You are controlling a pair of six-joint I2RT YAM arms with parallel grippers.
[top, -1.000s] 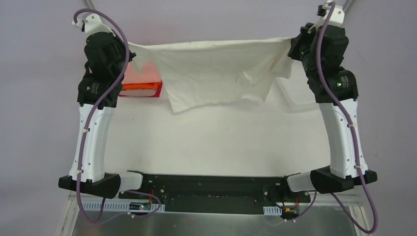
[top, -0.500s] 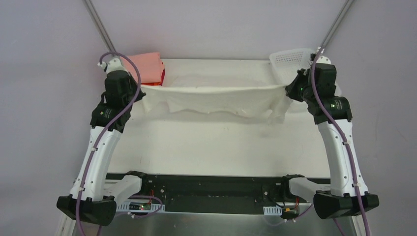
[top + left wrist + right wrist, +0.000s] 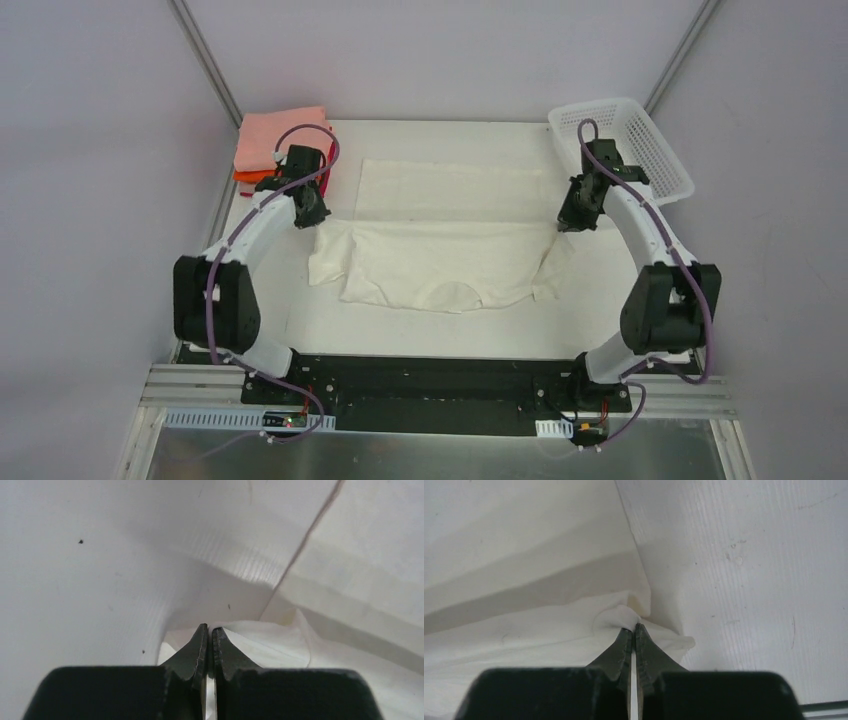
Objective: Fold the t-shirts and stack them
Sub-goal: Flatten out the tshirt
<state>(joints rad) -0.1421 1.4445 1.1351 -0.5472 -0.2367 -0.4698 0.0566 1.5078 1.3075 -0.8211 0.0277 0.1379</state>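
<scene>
**Shirt down on the worktop, both pincers clamped on it**

And we're down! Half a second ago the cream t-shirt (image 3: 440, 265) hung stretched in the air between two raised arms; now both arms have dropped low and the shirt lies spread across the middle of the worktop (image 3: 450, 335). Its far part lies flat, while the near part, neckline towards us, is rumpled at the sleeves.

We see the left pincer (image 3: 320, 218) at the shirt's left edge and the right pincer (image 3: 565, 226) at its right edge, a crease running between them. From the left wrist, the left pincer (image 3: 209, 628) has its jaws pressed together with cloth gathered at the tips. From the right wrist, the right pincer (image 3: 634, 627) is likewise closed, a small bunch of cream fabric nipped at its tips.

Around them: the folded stack (image 3: 283, 140), salmon-pink on top with orange and red beneath, sits at the far left corner, just behind the left arm. The white basket (image 3: 650, 150) stands at the far right corner, beside the right arm. Both are apart from the shirt.
</scene>
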